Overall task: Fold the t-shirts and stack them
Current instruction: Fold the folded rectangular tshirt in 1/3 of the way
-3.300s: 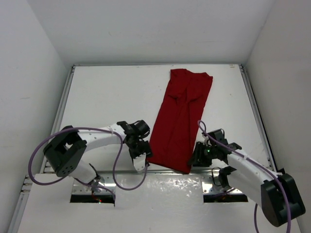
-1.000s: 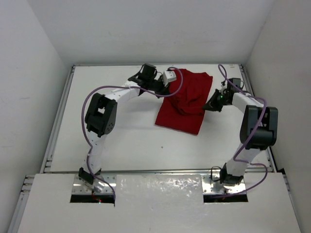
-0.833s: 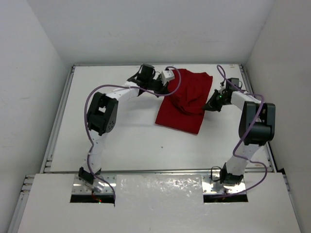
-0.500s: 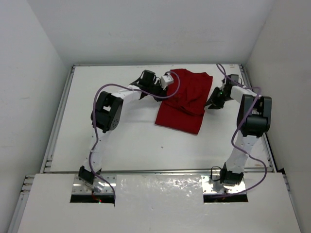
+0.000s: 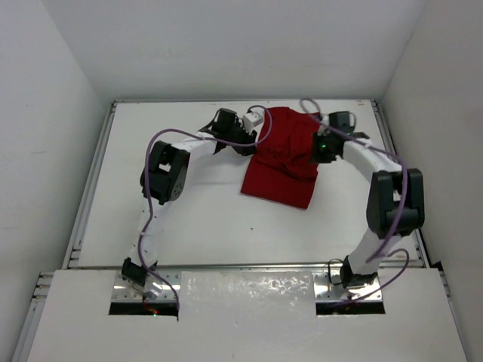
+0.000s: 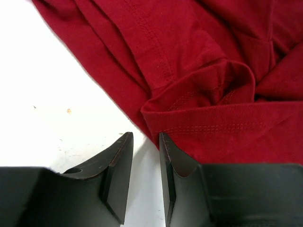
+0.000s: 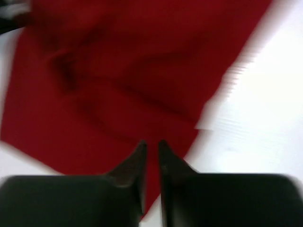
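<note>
The t-shirt (image 5: 283, 177) lies at the far middle of the counter (image 5: 189, 219), a little to the right, as a short, thick slab of dark red with a rumpled ridge across its upper half. The left wrist view shows a stitched hem resting on top of other layers, so it looks doubled over on itself. By that reading one fold is in place, and the bunching is probably loose cloth that did not land flat.

The left gripper (image 6: 144, 142) sits low at the shirt's left edge. Its jaws are narrowly apart with bare counter between them, and the hem just reaches the tip of one finger. It grips nothing, and I take this as a release or a pause beside the edge. The right gripper (image 7: 151, 146) hangs over the shirt's right side. That view is blurred, but a thin slit shows between the jaws and I can make out no cloth caught in it.

The counter is plain white and matte, framed by metal rails (image 5: 90, 181) and closed in by white walls (image 5: 241, 45) on three sides. Purple cables (image 5: 162, 139) loop along both arms.
</note>
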### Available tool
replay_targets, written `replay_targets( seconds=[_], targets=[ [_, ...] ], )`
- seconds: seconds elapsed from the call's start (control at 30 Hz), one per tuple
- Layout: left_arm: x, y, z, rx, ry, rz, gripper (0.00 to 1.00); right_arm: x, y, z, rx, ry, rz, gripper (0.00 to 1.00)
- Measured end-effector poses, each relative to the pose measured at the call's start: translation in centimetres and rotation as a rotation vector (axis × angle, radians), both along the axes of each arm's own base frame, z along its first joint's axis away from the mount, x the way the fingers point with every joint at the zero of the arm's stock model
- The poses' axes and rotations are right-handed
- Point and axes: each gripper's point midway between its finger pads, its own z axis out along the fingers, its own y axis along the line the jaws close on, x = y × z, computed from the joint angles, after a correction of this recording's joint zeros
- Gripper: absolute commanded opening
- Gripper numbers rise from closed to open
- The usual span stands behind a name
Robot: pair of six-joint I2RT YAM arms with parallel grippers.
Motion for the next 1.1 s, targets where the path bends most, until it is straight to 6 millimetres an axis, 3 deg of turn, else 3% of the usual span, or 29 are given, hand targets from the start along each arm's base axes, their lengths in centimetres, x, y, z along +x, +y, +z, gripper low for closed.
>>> replay_targets(
  seconds=[0.1,0.2,0.33,0.5,0.63,0.83,1.1],
  targets=[
    [-0.1,0.0,0.0,-0.012,0.023,0.016,0.27,-2.8,6.5,0.7,0.017,-0.063,0.173,0.0],
    [-0.1,0.0,0.1,-0.018,0.034,0.023,0.27,-5.0,10.2,0.0,0.066,-0.077,0.272,0.0],
    [0.0,0.2,0.1,-0.025,0.045,0.037,0.27,-6.4,11.6,-3.0,0.094,-0.011,0.304,0.0],
    [0.3,1.2,0.0,-0.025,0.054,0.058,0.27,-6.6,11.9,-6.0,0.087,0.054,0.308,0.0],
    [-0.1,1.9,-0.7,-0.017,0.074,0.067,0.27,-4.8,12.1,-6.7,0.065,0.063,0.309,0.0],
    [-0.3,2.2,-0.7,-0.015,0.08,0.07,0.27,-0.1,11.9,-5.2,-0.02,-0.009,0.306,0.0],
    [-0.3,2.2,0.1,-0.023,0.067,0.065,0.27,5.2,10.2,-4.4,-0.205,-0.035,0.319,0.0]
  ],
)
